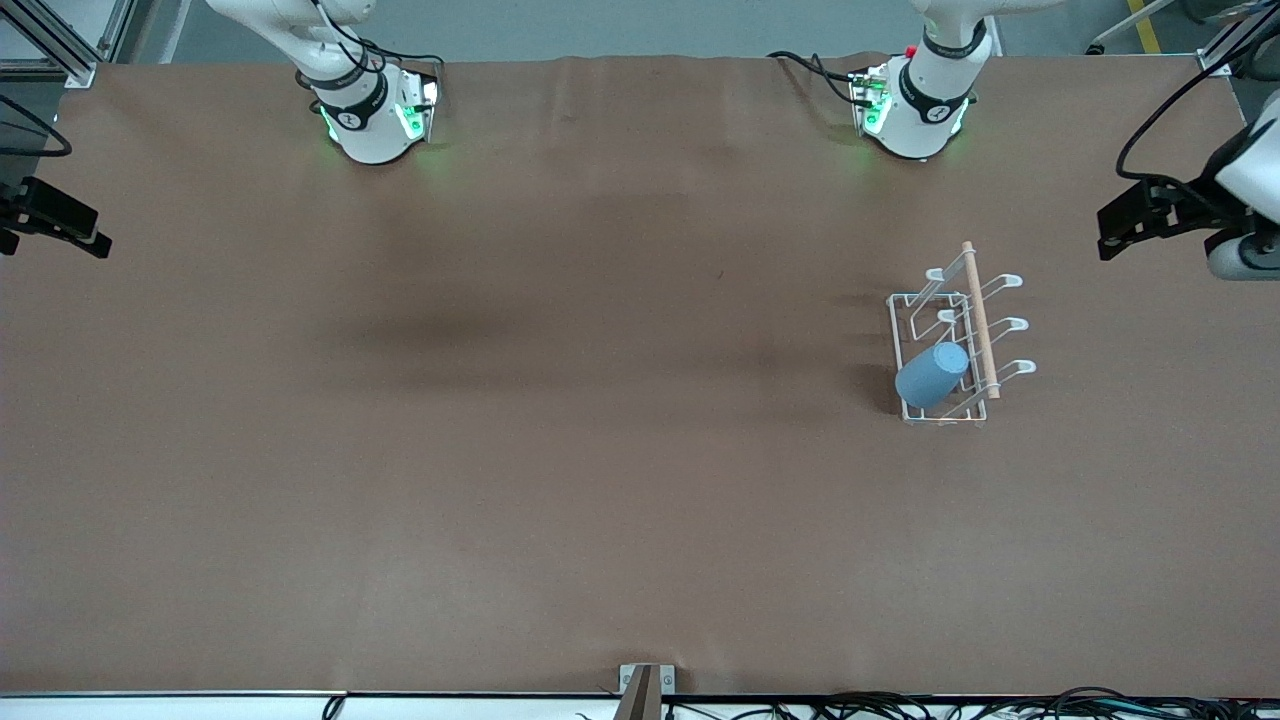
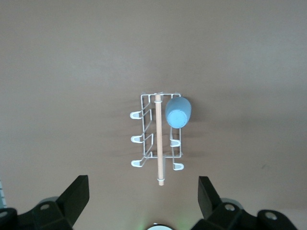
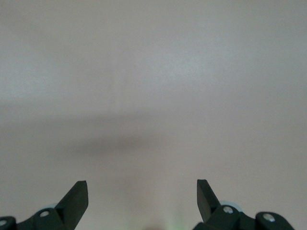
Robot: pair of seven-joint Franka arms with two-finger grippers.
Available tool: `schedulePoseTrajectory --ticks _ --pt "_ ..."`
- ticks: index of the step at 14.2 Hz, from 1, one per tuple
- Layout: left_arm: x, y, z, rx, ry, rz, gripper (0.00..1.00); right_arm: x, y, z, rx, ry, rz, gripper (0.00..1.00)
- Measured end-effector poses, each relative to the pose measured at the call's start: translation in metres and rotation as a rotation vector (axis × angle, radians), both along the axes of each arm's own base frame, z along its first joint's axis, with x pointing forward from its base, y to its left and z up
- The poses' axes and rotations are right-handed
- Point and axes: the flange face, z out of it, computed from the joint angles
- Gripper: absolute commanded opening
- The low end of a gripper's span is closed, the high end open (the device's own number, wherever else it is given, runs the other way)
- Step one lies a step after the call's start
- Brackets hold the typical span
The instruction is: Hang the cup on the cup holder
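Note:
The light-blue cup hangs tilted, mouth down, over a prong of the white wire cup holder, at the holder's end nearer the front camera. A wooden dowel runs along the holder's top. The left wrist view shows the cup on the holder from high above. My left gripper is open and empty, raised at the left arm's end of the table, apart from the holder; its own view shows it too. My right gripper is open and empty at the right arm's end, over bare table in its own view.
The brown table carries only the holder and the cup. Both arm bases stand along its edge farthest from the front camera. Cables lie along the edge nearest the camera.

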Motion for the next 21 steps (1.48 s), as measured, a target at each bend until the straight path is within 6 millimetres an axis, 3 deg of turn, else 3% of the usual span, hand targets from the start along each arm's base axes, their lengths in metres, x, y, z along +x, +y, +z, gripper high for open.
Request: schedulePoseTrajectory --ticks 11,17,21 --pt "-0.063 -0.016 -0.034 -0.023 -0.009 -0.011 1.00 0.000 0.000 0.000 0.000 0.000 0.000 1.00" --pt "-0.064 -0.019 -0.035 -0.023 -0.009 -0.021 1.00 0.000 0.000 0.000 0.000 0.000 0.000 1.00" --pt "-0.055 -0.017 -0.032 -0.030 -0.028 -0.017 1.00 0.000 0.000 0.000 0.000 0.000 0.000 1.00"
